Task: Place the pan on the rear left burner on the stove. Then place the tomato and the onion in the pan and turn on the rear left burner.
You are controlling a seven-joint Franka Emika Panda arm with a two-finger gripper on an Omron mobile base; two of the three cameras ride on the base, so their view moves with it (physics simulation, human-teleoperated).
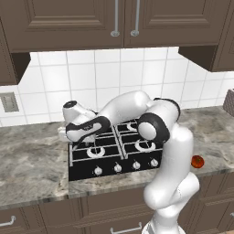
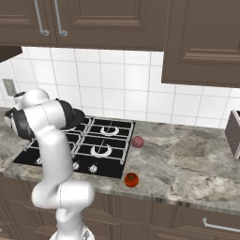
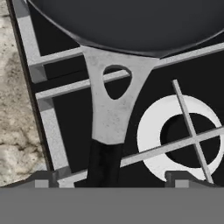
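Hand view: pan (image 3: 131, 26) sits on grate bars of stove (image 3: 65, 109) at top of frame, bowl bare inside; grey bracket and dark handle run down between gripper (image 3: 111, 177) tips, which stand wide apart either side, not touching handle. Silver burner ring (image 3: 179, 135) lies to handle's right, counter (image 3: 17, 109) past stove's edge. Right base view: pan's rim (image 2: 77, 117) peeks from behind arm at stove's back-left; onion (image 2: 137, 141) on counter just beside stove; tomato (image 2: 131, 179) nearer counter's front edge. Left base view: tomato (image 1: 197, 161) right of arm
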